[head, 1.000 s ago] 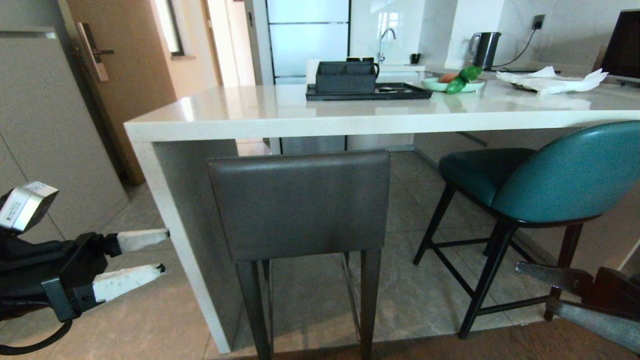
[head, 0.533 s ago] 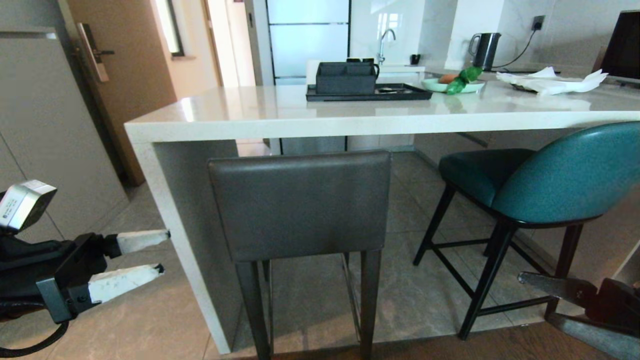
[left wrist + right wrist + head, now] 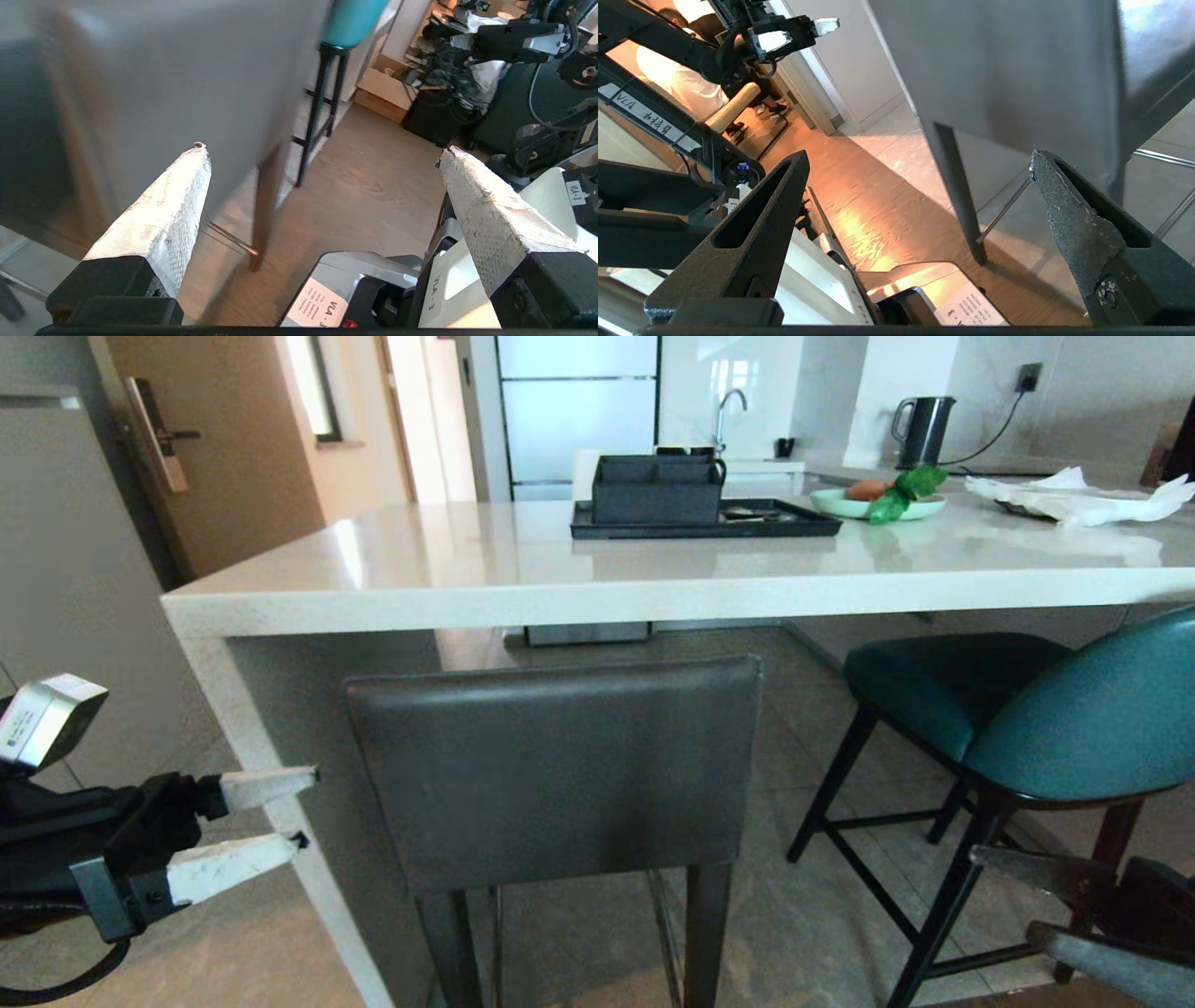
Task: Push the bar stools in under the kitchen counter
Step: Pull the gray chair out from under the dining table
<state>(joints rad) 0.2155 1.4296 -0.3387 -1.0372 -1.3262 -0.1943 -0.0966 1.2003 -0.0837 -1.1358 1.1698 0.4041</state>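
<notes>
At the near edge of the kitchen counter [image 3: 560,588], the view has closed in since a second ago: the base has advanced and everything looms larger. Grey stool [image 3: 555,770] stands dead ahead, backrest below the worktop edge, seemingly not fully under. Teal stool [image 3: 1036,709] sits right, angled out. Left gripper [image 3: 271,817] and right gripper [image 3: 920,161] both gape, holding nothing.
</notes>
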